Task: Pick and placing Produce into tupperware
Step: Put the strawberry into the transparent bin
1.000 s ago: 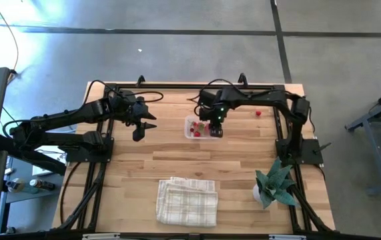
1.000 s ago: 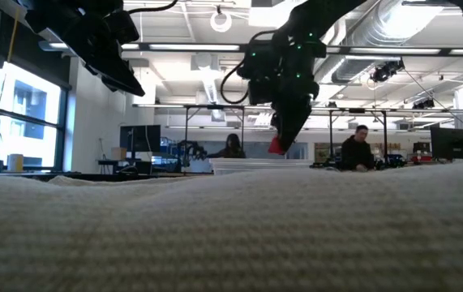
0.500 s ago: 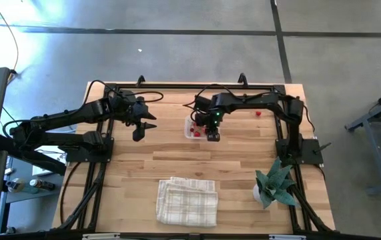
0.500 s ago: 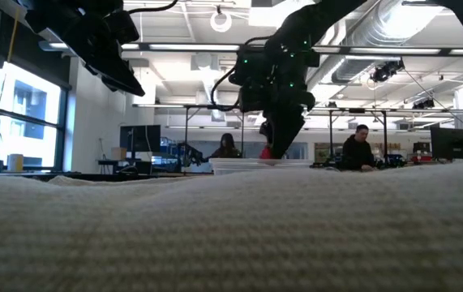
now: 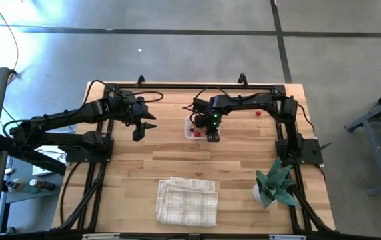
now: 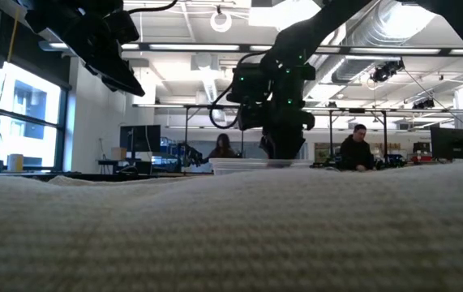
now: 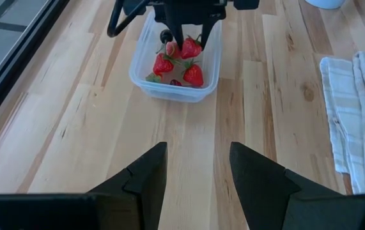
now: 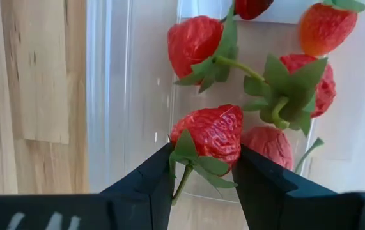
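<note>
The clear tupperware (image 5: 195,129) sits on the wood table near its far middle and holds several red strawberries (image 7: 163,65). My right gripper (image 5: 211,131) reaches down into it, shut on one more strawberry (image 8: 209,131); the left wrist view shows this too, the gripper (image 7: 183,39) over the tub (image 7: 202,84). One red piece (image 5: 258,113) lies alone on the table to the right of the tub. My left gripper (image 5: 139,128) hangs open above the table, left of the tub, touching nothing; its fingers (image 7: 145,171) frame bare wood. My right gripper pinches a strawberry by its red body (image 8: 214,128) between its two fingers, one on each side. The green leaves and stem (image 8: 195,163) point back toward the wrist. The fingers come from above, pointing down into the tupperware. Whether the berry touches the tub floor I cannot tell.
A folded white checked cloth (image 5: 187,201) lies near the table's near edge and fills the foreground of the low view (image 6: 231,235). A green plant in a white pot (image 5: 273,185) stands at the near right. Black frame rails run along the table's sides. People sit in the room beyond.
My right gripper has moved down into the tupperware and a little toward the table's left, carrying the strawberry with it; in the low view the berry has sunk behind the tub's rim. The left arm has kept still.
</note>
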Motion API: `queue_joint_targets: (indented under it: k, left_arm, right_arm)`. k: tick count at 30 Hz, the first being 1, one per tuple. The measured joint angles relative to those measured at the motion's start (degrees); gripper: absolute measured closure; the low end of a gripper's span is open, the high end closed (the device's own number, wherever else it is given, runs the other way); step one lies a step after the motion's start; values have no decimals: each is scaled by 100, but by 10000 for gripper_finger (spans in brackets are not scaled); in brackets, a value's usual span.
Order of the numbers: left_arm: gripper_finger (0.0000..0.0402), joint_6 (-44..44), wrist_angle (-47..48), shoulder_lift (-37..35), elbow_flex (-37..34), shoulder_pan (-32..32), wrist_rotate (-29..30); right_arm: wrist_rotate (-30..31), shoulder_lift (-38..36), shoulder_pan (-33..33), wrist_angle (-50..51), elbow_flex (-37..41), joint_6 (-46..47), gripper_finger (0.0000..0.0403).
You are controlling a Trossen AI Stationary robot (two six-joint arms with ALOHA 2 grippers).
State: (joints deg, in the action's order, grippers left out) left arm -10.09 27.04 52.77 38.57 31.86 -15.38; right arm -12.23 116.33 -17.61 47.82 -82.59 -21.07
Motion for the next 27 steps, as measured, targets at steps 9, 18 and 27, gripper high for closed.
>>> queue_joint_targets:
  k: [9, 18, 27]
  left_arm:
    - [243, -1, 0, -2, 1, 1, 0]
    - [243, -1, 0, -1, -1, 1, 0]
    - [243, -2, 0, -2, 1, 0, 0]
  right_arm:
    - [-2, 0, 2, -171, 0, -328, 263]
    - [-31, 0, 4, -184, 0, -537, 263]
    - [12, 0, 17, -224, 0, -648, 263]
